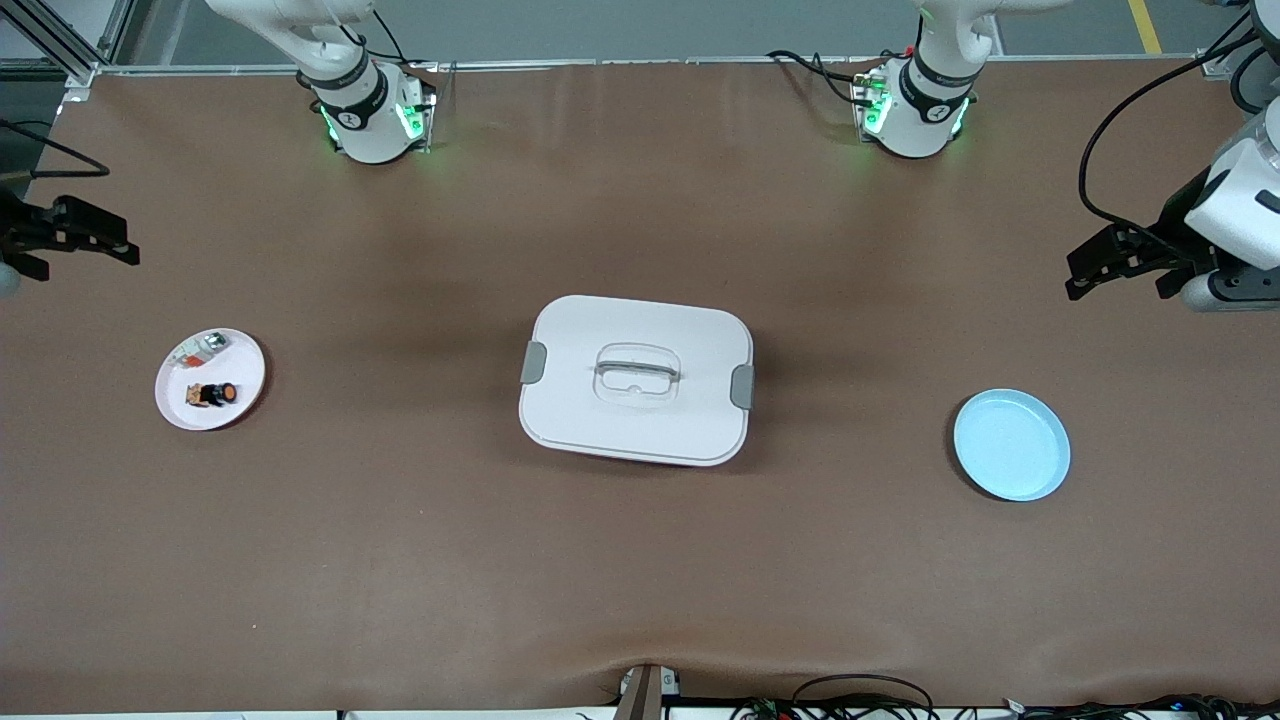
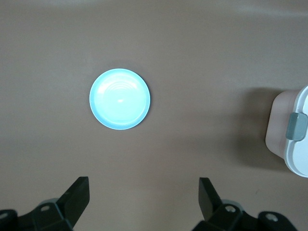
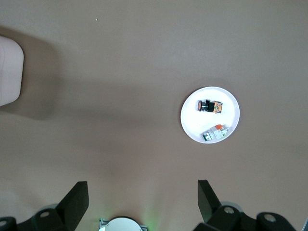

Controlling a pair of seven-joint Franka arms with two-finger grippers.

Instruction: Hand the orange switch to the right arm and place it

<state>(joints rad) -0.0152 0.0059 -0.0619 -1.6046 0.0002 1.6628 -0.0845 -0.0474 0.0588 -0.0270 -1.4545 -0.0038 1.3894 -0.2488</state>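
The orange switch (image 1: pixel 213 394), a tiny black stub with a round orange end, lies on a small white plate (image 1: pixel 246 365) toward the right arm's end of the table. In the right wrist view the switch (image 3: pixel 207 105) shows on that plate (image 3: pixel 191 120). My right gripper (image 1: pixel 120 241) hangs open and empty above the table near that end, apart from the plate; its fingertips (image 3: pixel 79 188) frame bare table. My left gripper (image 1: pixel 1078 275) hangs open and empty at the other end. The left wrist view shows the left gripper (image 2: pixel 143 185) over bare table.
A silvery-clear part (image 1: pixel 206 346) shares the white plate. A white lidded box (image 1: pixel 636 378) with grey clips stands mid-table. A light blue plate (image 1: pixel 1010 445) lies empty toward the left arm's end, also visible as the blue plate (image 2: pixel 120 98) in the left wrist view.
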